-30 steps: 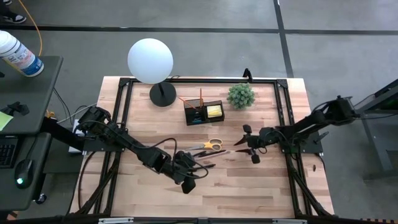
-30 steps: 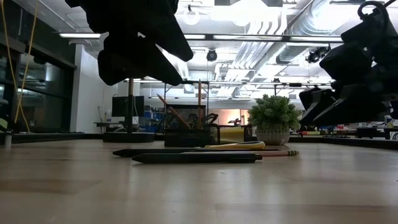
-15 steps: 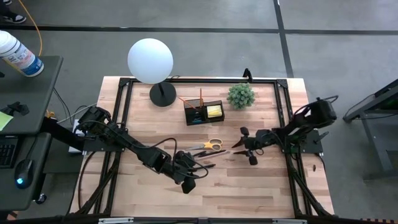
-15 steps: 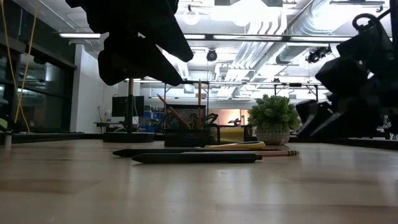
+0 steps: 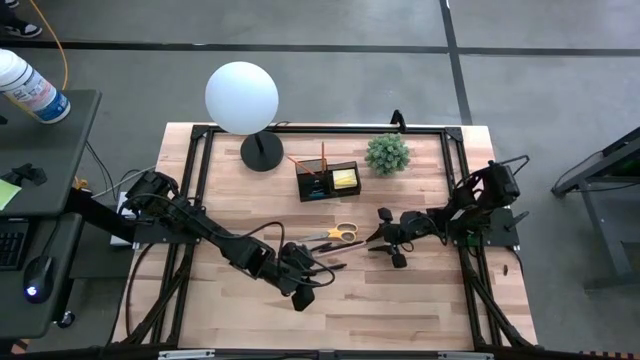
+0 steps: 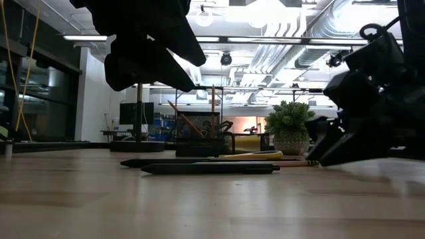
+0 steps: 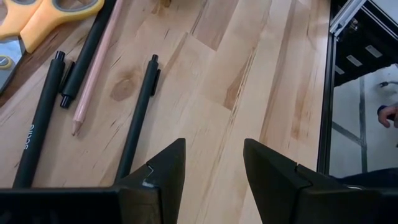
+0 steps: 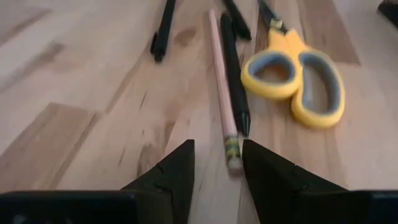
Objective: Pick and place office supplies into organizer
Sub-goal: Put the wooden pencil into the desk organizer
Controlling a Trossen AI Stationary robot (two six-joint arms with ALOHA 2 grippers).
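Right gripper (image 8: 216,163), fingers parted and empty, faced the eraser end of the pencil (image 8: 221,84) lying mid-worktop beside the scissors (image 8: 297,81), long axis running away from it; left gripper (image 7: 211,168) hung open nearby.

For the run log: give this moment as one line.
right gripper: open, low, nearing wooden pencil beside yellow-handled scissors | left gripper: open, hovering near black pens | black compartment organizer: partly filled
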